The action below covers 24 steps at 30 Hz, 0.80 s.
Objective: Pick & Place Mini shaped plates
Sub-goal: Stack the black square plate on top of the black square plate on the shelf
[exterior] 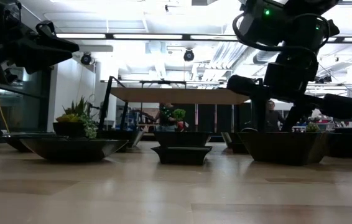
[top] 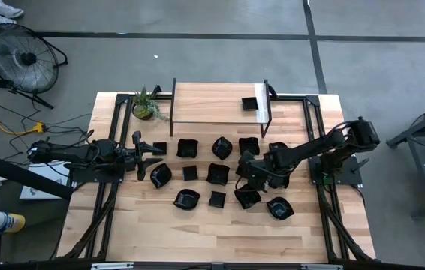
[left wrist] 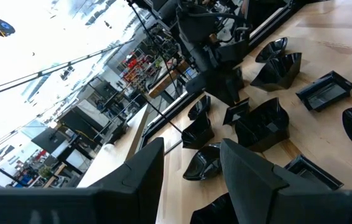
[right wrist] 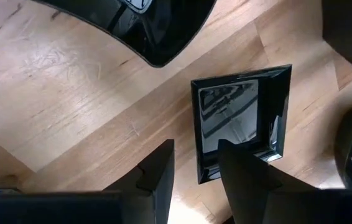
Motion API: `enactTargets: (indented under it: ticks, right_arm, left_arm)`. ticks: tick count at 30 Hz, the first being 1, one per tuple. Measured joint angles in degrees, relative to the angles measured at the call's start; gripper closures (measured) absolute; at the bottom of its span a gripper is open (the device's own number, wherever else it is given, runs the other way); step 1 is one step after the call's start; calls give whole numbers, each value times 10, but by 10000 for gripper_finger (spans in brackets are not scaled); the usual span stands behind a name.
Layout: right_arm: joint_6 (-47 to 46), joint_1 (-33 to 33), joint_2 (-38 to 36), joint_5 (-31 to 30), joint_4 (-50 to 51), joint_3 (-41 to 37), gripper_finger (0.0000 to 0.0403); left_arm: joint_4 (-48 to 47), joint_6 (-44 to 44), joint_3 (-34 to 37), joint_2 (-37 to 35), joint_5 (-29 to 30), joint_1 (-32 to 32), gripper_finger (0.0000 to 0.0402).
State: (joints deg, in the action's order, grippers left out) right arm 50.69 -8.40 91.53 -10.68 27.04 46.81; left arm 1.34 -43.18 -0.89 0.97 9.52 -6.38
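Nearest the table's front edge you have three dishes: a rounded plate (top: pixel 187 199), a wavy-rimmed plate and another rounded plate, with a small square plate (top: pixel 217 199) between the first two.

Your right gripper (top: pixel 244 172) is low over the right-hand cluster. Its wrist view shows the fingers (right wrist: pixel 157 171) parted, one on each side of the near rim of a square plate (right wrist: pixel 241 118) that lies flat on the wood. Nothing is clamped; I can't tell whether the fingers touch the rim. My read: you're lining up a pick on that square plate.

Your left gripper (top: pixel 143 155) waits at the left side of the spread, level above the wood, fingers (left wrist: pixel 143 171) partly open and empty. A rounded plate (top: pixel 160 175) lies just beside it.

Middle of the table: the other mini shaped plates (top: pixel 218 173) are scattered in loose rows, more than a dozen black dishes, all on the bare tabletop (top: pixel 220 232).

Far side: a raised wooden shelf (top: pixel 212 103) carries one square plate (top: pixel 249 103) near its right end. A small potted plant (top: pixel 145 105) stands just off its left corner.

Progress, as a judgement: if the shelf is the drop point, one plate is placed and nearly all remain. Early going.
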Motion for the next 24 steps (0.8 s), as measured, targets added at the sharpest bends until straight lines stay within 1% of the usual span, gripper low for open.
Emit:
enactTargets:
  ticks: [5, 19, 24]
  right_arm:
    - [10, 0, 0, 3, -17, 0, 285]
    - [23, 1, 1, 21, -16, 0, 284]
    - [23, 1, 18, 21, -23, 0, 285]
  left_arm:
    - [0, 0, 0, 0, 0, 0, 247]
    - [0, 0, 0, 0, 0, 0, 247]
    - [0, 0, 0, 0, 0, 0, 247]
